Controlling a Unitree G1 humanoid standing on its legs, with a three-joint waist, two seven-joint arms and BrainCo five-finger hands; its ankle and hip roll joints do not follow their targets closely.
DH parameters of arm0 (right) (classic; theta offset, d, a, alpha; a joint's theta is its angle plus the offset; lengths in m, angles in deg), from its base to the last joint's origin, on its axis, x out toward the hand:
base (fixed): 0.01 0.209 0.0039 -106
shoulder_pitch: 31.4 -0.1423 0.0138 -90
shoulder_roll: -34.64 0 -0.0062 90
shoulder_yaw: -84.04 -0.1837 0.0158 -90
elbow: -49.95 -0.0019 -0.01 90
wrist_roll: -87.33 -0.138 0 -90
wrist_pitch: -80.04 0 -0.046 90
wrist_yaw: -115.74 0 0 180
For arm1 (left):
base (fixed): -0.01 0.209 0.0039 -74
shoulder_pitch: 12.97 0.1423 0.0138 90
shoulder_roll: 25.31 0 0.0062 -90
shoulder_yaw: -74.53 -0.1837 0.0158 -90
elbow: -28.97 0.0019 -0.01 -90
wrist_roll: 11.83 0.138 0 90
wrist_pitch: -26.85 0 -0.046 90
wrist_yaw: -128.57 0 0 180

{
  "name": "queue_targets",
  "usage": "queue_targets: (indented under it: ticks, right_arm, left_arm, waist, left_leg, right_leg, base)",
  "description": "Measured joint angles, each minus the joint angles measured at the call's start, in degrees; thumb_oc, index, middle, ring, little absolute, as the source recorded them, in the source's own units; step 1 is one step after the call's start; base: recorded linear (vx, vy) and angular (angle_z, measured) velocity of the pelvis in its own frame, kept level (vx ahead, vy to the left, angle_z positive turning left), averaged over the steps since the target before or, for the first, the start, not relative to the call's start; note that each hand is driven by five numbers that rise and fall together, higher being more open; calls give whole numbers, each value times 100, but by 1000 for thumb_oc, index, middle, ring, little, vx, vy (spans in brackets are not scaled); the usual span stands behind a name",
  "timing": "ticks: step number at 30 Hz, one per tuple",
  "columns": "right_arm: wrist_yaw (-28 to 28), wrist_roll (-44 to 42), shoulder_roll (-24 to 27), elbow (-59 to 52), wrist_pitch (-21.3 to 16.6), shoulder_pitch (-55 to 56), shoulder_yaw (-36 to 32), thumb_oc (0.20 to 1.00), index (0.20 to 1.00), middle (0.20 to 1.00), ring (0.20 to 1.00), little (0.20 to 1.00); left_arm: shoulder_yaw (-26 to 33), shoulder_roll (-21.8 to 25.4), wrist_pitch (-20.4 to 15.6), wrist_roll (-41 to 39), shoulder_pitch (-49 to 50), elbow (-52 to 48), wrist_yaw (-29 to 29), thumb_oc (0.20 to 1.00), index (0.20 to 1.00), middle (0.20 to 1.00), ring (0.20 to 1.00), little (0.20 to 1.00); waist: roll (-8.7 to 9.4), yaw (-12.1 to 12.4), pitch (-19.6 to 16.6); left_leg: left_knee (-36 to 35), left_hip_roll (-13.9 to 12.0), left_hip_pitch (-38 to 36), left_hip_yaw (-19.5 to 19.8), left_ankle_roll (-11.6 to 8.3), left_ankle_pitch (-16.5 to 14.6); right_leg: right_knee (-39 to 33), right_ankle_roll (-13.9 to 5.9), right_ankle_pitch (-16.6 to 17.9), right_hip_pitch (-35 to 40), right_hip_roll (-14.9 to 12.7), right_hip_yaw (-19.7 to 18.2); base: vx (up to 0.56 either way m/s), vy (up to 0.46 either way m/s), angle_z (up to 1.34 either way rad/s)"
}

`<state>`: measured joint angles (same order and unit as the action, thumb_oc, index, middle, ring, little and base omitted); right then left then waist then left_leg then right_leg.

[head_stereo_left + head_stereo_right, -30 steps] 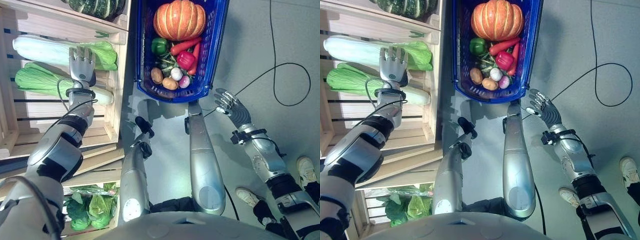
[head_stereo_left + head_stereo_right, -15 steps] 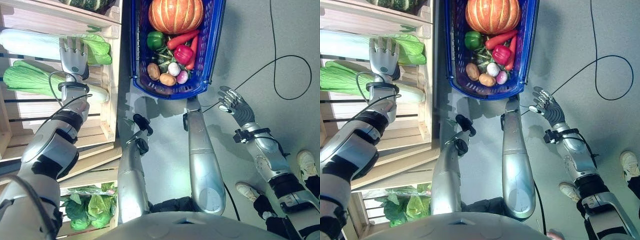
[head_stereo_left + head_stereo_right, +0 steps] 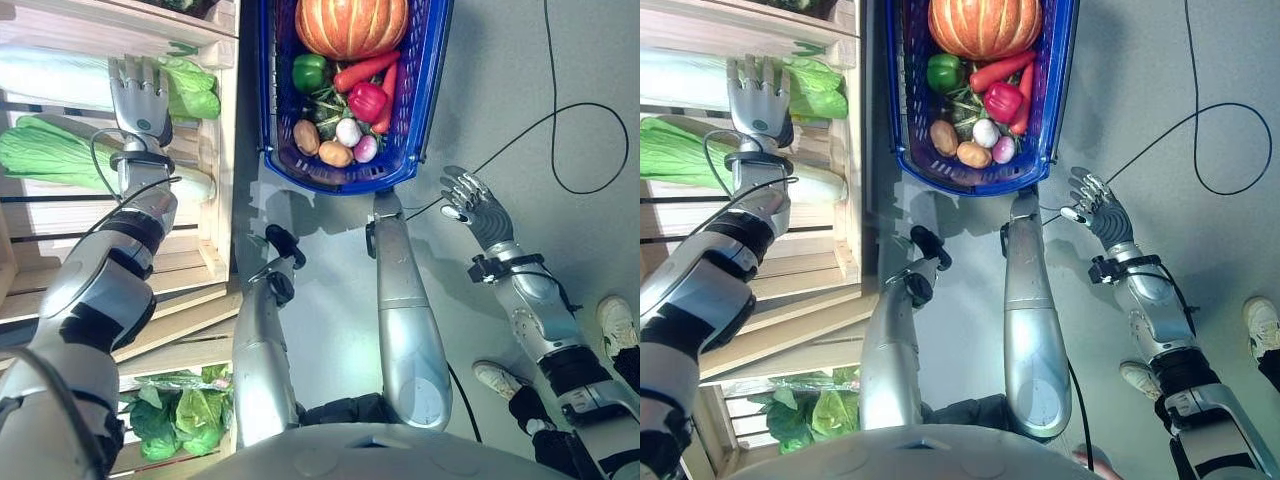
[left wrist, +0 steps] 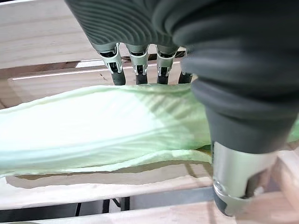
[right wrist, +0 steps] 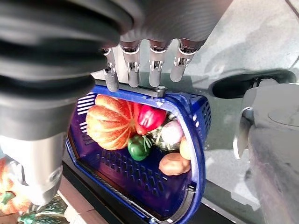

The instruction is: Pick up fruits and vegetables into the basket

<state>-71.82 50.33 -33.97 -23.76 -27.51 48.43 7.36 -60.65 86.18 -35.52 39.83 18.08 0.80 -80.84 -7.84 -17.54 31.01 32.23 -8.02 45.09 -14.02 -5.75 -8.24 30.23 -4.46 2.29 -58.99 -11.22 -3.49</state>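
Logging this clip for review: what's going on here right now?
The left hand reaches open-fingered over a long pale-green cabbage in the wooden crate, not gripping it. The right hand hangs open beside the blue basket, which holds a pumpkin, peppers, carrots and potatoes.

Pumpkin [image 3: 351, 25] and basket [image 3: 425, 110] cut off at the frame's top edge

Long pale-green cabbage [image 3: 60, 75] lying flat under the left fingers [image 3: 133, 72], blue basket [image 3: 430, 90] of produce beyond the right fingers [image 3: 462, 187]
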Motion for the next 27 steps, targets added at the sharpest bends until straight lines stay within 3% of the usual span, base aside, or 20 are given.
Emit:
queue_targets:
  ticks: [7,8,9,10,11,27]
  right_arm:
    - [3,0,14,4,-2,2,5,1000,1000,1000,1000,1000]
    - [6,-1,15,4,-3,2,4,1000,1000,1000,1000,1000]
    - [8,-3,19,3,-16,2,2,1000,1000,1000,1000,1000]
    - [8,-3,19,3,-27,1,1,1000,1000,1000,1000,1000]
    - [8,-4,19,5,-48,0,2,1000,1000,1000,1000,1000]
    - [110,-3,18,-28,-141,-2,-8,1000,1000,1000,1000,1000]
  left_arm:
    - [0,1,331,5,-17,4,2,1000,1000,1000,1000,1000]
    - [1,2,372,11,-18,4,14,715,715,715,715,715]
    - [2,5,405,28,-24,4,47,479,479,479,479,479]
    - [2,6,449,37,-29,4,53,300,300,300,300,300]
    - [2,5,511,125,-50,4,65,200,200,200,200,200]
    - [7,90,592,232,22,80,47,200,200,200,200,200]
  waist:
    - [12,-13,6]
    - [13,-11,6]
    - [17,-13,4]
    - [23,-14,1]
    - [37,-17,10]
    - [85,-55,21]
  left_leg:
    - [163,-7,82,80,11,-81]
    - [165,-7,91,89,11,-81]
    - [176,-7,117,101,11,-81]
    - [185,-9,135,102,11,-81]
    - [206,-13,166,105,9,-82]
    - [371,-20,200,226,3,-153]
  right_leg:
    - [70,-11,-9,-21,5,-4]
    - [75,-4,-13,-29,6,-1]
    - [82,11,-22,-52,8,1]
    - [88,11,-23,-71,10,1]
    - [97,11,-20,-100,14,1]
    - [171,7,-19,-83,39,0]
  base:
    - [0,0,0]
    - [0,0,0]
    - [0,0,0]
    - [0,0,0]
    - [0,0,0]
    - [0,0,0]
